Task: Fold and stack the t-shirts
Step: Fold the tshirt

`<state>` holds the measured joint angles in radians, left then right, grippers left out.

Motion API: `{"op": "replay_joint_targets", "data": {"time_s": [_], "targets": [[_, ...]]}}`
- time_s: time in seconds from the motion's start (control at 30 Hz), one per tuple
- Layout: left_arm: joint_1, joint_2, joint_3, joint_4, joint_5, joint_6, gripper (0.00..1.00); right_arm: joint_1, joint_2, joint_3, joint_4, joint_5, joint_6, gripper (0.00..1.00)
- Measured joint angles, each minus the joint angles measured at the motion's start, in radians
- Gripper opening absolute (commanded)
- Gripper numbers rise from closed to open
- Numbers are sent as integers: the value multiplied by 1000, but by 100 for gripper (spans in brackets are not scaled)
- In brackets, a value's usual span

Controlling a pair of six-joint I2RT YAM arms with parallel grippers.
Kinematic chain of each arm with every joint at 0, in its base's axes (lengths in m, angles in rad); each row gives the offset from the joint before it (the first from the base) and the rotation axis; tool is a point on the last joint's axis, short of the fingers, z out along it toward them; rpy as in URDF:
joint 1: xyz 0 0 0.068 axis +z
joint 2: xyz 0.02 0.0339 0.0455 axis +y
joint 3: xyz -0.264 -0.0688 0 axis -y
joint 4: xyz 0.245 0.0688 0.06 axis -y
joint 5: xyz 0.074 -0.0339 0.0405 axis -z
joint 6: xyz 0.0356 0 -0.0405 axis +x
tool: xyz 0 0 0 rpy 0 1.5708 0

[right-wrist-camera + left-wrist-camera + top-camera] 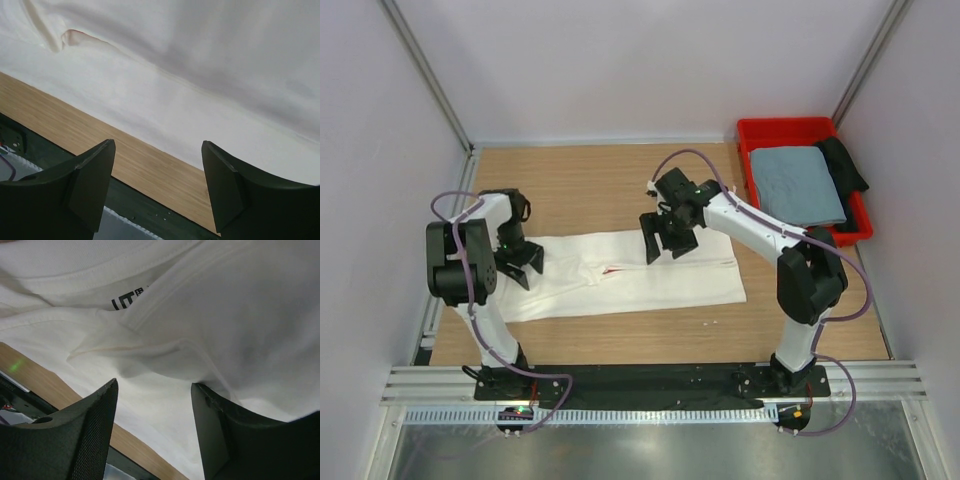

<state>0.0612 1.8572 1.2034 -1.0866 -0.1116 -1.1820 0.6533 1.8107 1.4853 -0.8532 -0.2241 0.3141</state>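
Observation:
A white t-shirt [640, 275] lies folded into a long strip across the middle of the wooden table, a sliver of red print showing at a fold [612, 269]. A grey-blue t-shirt [797, 184] lies folded in the red bin. My left gripper [525, 264] hovers open over the strip's left end; in the left wrist view [154, 387] white cloth with a black collar label [125, 300] fills the frame, and nothing sits between the fingers. My right gripper [665, 240] stands open above the strip's upper edge near its middle; the right wrist view [157, 145] has cloth [200, 75] beyond empty fingers.
The red plastic bin [753, 133] stands at the back right with a black cloth [844, 165] beside the grey-blue shirt. Bare wood table [580, 185] lies behind the strip and along its front [100, 140]. White walls close in left, right and back.

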Motion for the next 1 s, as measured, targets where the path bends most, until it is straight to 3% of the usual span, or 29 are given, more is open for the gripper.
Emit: {"op": "replay_joint_targets", "data": {"time_s": [0.33, 0.6, 0.8, 1.0], "targets": [[-5, 362, 514, -269, -144, 258, 58, -93, 11, -12, 15, 53, -24, 80], [-24, 612, 980, -327, -319, 515, 58, -96, 241, 94, 38, 187, -99, 84], [-34, 673, 1103, -236, -378, 700, 57, -115, 350, 204, 50, 258, -134, 76], [-54, 701, 1157, -129, -385, 818, 57, -127, 344, 176, 82, 279, -126, 72]]}}
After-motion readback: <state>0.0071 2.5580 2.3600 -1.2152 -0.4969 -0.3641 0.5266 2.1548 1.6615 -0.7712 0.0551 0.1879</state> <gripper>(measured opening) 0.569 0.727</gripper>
